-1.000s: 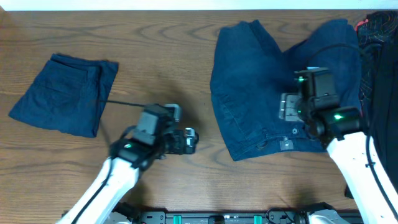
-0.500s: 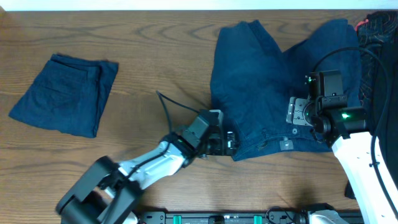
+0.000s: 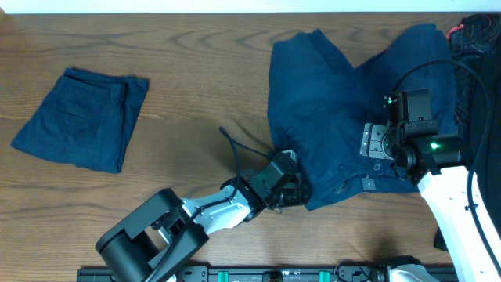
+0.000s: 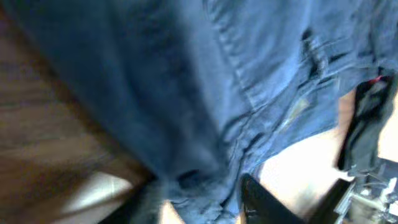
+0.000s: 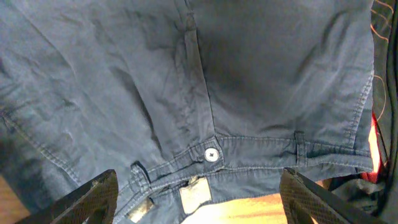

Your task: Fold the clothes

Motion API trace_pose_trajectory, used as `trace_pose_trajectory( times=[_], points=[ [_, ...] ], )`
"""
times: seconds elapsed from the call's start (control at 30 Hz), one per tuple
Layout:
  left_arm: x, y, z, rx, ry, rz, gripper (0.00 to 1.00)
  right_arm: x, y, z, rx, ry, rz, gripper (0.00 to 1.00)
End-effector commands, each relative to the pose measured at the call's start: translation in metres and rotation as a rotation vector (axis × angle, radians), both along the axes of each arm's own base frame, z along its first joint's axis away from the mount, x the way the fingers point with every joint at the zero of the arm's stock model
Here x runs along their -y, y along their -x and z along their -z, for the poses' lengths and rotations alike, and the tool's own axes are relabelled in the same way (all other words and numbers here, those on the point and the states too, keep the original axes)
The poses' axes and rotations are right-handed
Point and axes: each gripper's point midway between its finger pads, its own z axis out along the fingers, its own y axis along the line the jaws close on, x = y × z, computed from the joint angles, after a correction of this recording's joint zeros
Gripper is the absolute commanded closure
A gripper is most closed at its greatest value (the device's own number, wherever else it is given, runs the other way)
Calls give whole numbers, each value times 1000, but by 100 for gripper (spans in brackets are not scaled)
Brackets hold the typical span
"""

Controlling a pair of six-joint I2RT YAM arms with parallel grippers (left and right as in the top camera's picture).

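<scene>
Two navy shorts, folded pair point(image 3: 78, 119), spread pair point(image 3: 329, 110)

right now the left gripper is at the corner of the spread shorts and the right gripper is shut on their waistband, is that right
Not quite. The right gripper is open, not shut: its fingers stand wide apart at the waistband of the spread shorts, as the right wrist view shows. The left gripper is indeed at the shorts' corner.
</scene>
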Motion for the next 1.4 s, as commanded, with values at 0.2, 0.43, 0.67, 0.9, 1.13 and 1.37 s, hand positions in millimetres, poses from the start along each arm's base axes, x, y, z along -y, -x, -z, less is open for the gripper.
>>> trace_pose_trajectory(
  times=[0.2, 0.43, 0.67, 0.9, 1.13, 1.37],
  points=[
    [-16, 11, 26, -54, -78, -22, 94, 4, 0, -4, 12, 1, 25, 18],
    [-24, -4, 26, 26, -111, -20, 94, 4, 1, -4, 7, 1, 25, 18],
    [-73, -48, 0, 150, -165, -32, 94, 5, 3, -3, -1, 5, 22, 17],
    [-212, -138, -49, 386, -362, -329, 94, 5, 5, -2, -9, 6, 22, 17],
    [-333, -195, -126, 506, -269, -672, 40, 5, 8, 0, -26, 8, 22, 17],
    [-284, -155, -113, 257, -6, -502, 2, 5, 8, -1, -23, 7, 22, 17]
  ],
)
